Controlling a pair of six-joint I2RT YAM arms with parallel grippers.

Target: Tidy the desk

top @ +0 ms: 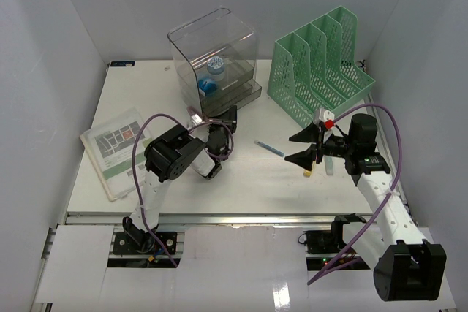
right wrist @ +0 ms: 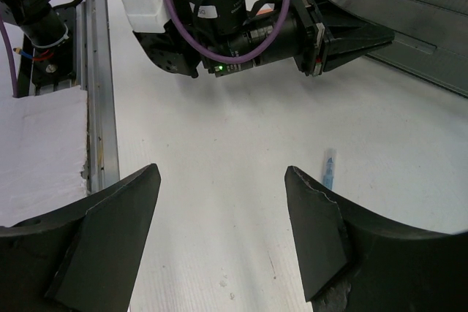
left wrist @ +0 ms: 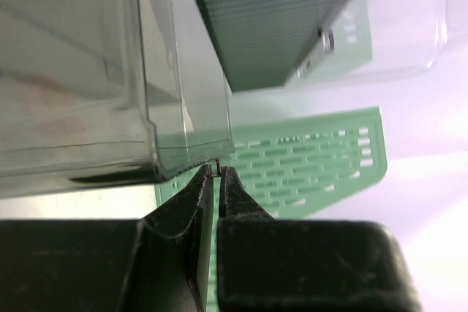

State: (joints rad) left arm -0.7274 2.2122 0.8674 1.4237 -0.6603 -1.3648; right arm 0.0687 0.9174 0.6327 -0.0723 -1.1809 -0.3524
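The white desk (top: 241, 180) holds a thin blue pen (top: 269, 148) at its middle. My left gripper (top: 232, 116) is at the front of the clear smoky drawer box (top: 212, 56). In the left wrist view the left gripper (left wrist: 216, 169) has its jaws almost closed, the tips pinching the lower front edge of the drawer box (left wrist: 73, 71). My right gripper (top: 298, 147) is wide open and empty, just right of the pen. In the right wrist view the right gripper (right wrist: 223, 173) hangs over bare desk, with the pen (right wrist: 329, 168) by its right finger.
A green mesh file rack (top: 318, 63) stands at the back right and also shows in the left wrist view (left wrist: 314, 158). A printed booklet (top: 117, 147) lies at the left. Blue items sit inside the drawer box. The metal rail (right wrist: 99, 71) runs along the front edge.
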